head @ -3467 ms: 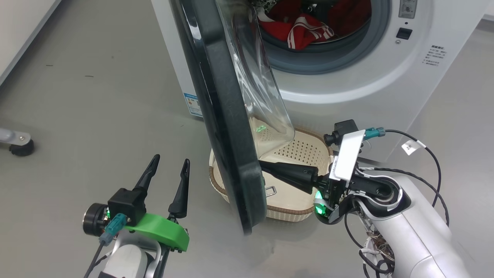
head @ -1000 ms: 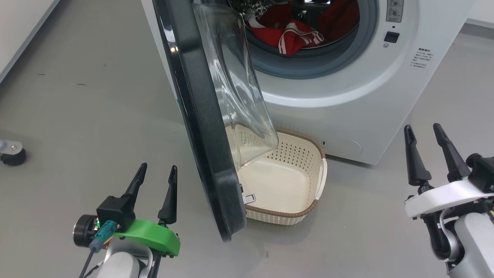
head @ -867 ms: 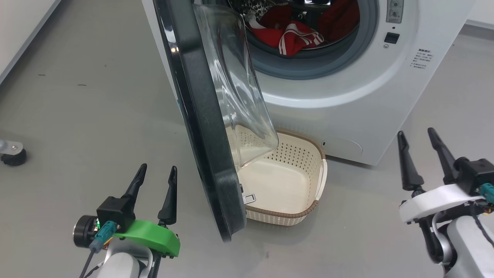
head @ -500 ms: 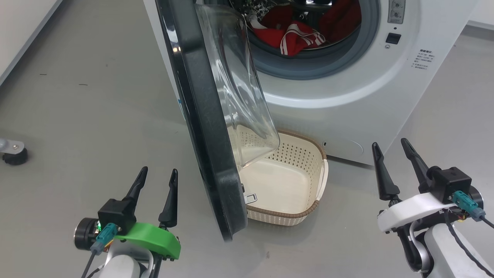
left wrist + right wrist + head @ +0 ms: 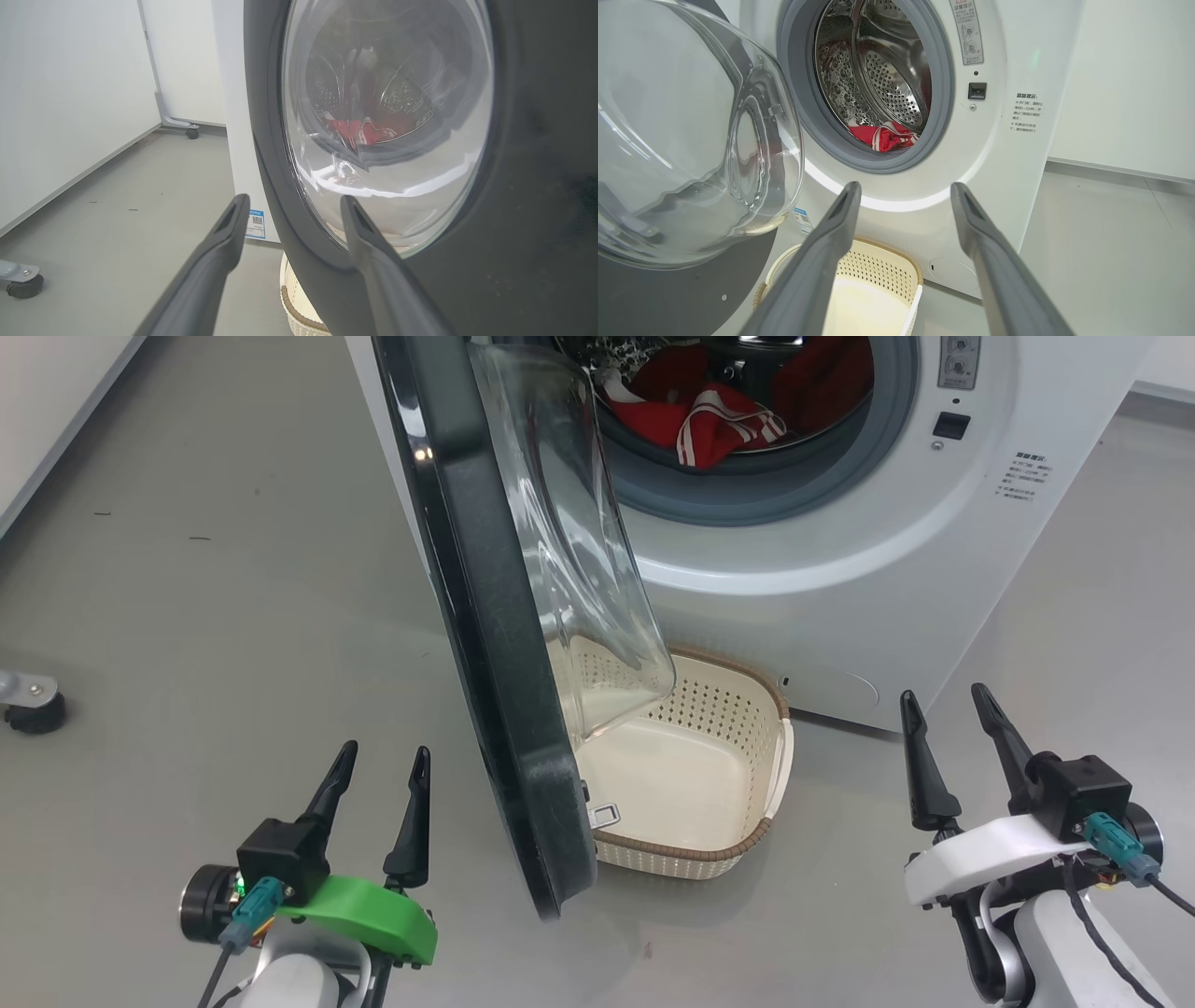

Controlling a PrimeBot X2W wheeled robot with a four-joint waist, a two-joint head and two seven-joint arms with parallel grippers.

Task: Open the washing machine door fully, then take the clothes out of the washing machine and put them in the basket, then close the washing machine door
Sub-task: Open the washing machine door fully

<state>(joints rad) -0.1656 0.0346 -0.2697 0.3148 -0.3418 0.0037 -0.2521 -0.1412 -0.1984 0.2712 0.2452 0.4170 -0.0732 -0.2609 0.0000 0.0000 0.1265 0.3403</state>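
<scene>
The washing machine (image 5: pixel 840 569) stands ahead with its drum mouth uncovered. The washing machine door (image 5: pixel 485 616) hangs partly open, edge-on to me, its glass bowl above the basket (image 5: pixel 686 851). Red clothes (image 5: pixel 709 425) with white stripes lie in the drum. My left gripper (image 5: pixel 386 749) is open at the lower left, just outside the door's black rim (image 5: pixel 537 140). My right gripper (image 5: pixel 941 693) is open at the lower right, clear of the basket and facing the drum; it holds nothing. In the right wrist view, my right gripper (image 5: pixel 905 185) points at the machine front below the clothes (image 5: pixel 882 135).
A caster wheel (image 5: pixel 33 714) of a stand sits on the grey floor at far left. A white wall panel (image 5: pixel 70 93) runs along the left. The basket (image 5: pixel 878 266) lies against the machine's foot, half under the door.
My right gripper has left the door's inner side, pulled out to the right, then drifted left and lower in the head view. The door stands slightly wider. My left arm has stayed put.
</scene>
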